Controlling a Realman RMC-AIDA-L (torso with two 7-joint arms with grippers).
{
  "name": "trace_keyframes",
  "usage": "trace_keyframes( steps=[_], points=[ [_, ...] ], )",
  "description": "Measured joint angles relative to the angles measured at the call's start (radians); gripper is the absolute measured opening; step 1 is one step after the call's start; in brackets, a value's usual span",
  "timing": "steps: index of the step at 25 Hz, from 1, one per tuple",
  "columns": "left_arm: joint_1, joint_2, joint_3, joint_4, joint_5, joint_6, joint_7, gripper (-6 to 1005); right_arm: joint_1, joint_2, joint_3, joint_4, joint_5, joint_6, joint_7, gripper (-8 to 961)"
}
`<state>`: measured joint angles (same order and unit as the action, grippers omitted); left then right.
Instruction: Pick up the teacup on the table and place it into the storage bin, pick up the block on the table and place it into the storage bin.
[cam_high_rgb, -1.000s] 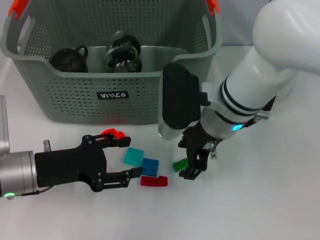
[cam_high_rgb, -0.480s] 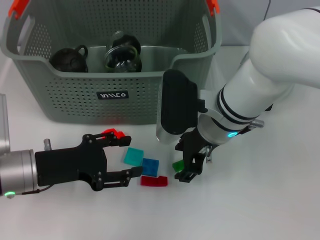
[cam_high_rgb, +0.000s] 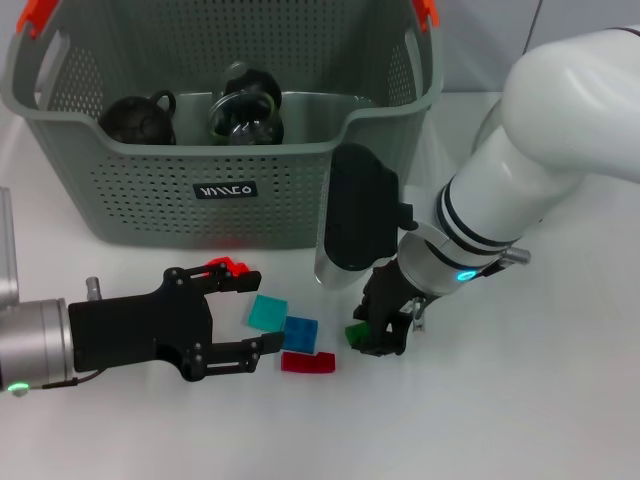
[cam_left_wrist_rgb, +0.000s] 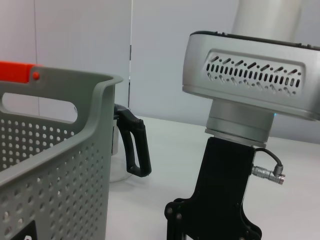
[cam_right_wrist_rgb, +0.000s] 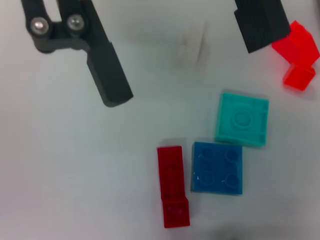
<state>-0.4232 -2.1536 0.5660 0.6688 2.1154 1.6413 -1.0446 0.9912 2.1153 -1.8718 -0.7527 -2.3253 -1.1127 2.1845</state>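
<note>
Right hand (cam_high_rgb: 372, 335): low over the white surface (cam_high_rgb: 520, 400), in front of the storage bin's right corner; fingers starting to close around the green block (cam_high_rgb: 355, 331), which sits on the surface between them with only its left edge showing.

Left hand (cam_high_rgb: 245, 319): held sideways above the surface at the left, fingers spread wide and holding nothing. The teal block (cam_high_rgb: 267, 313) lies on the surface, below and beyond its fingertips; the orange-red block (cam_high_rgb: 228, 267) sits at the tip of the far finger.

Loose blocks: blue block (cam_high_rgb: 300, 332) just right of the teal one, touching or almost touching it; red block (cam_high_rgb: 308, 362) just in front of the blue. All lie left of the right hand, near it but apart.

Storage bin (cam_high_rgb: 150, 190): grey-green, perforated, black label on its front wall, at the back of the surface. Inside it, a black teacup (cam_high_rgb: 140, 118) at left and a dark glass teapot (cam_high_rgb: 245, 110) beside it.
</note>
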Motion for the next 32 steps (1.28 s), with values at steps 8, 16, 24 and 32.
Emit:
trace_keyframes(
  steps=[8,16,24,32],
  points=[
    [0.005,0.000,0.000,0.000,0.000,0.003,0.000,758,-0.005,-0.005,0.001,-0.008,-0.003,-0.015,0.045,293],
    [0.012,-0.001,-0.002,0.006,0.000,0.014,0.000,757,-0.032,-0.017,0.118,-0.134,-0.029,-0.168,0.086,194],
    [0.016,0.003,-0.008,0.008,0.005,0.014,0.001,757,-0.073,-0.018,0.523,-0.577,-0.044,-0.576,0.129,193],
    [0.010,0.005,-0.012,0.006,0.005,0.014,0.006,757,0.078,-0.012,0.814,-0.714,0.003,-0.564,0.296,193]
  ],
)
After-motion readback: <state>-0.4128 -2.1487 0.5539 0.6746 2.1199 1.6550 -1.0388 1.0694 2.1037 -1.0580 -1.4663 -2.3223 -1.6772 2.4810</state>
